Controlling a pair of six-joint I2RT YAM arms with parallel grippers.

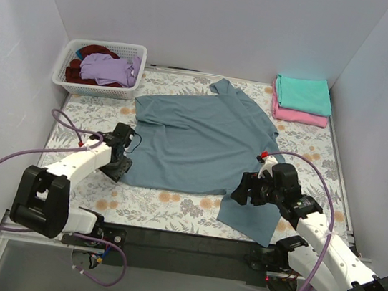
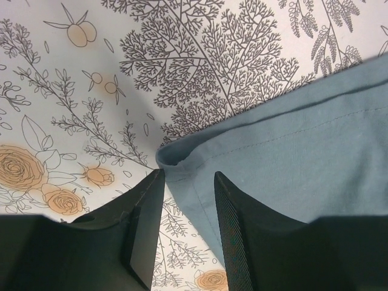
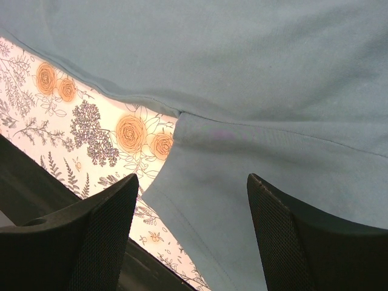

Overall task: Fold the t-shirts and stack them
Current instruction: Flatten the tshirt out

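Both arms are leaning forward and inward, wrists tipping their grippers downward.
The left gripper (image 2: 188, 182) is holding its jaws only narrowly parted, while the right gripper (image 3: 193, 185) is spreading its jaws wide.

Spread t-shirt (image 1: 202, 136) on the table (image 1: 156, 205) — basket (image 1: 107, 45) of shirts (image 1: 107, 69) behind it at left, folded stack (image 1: 302, 99) behind at right
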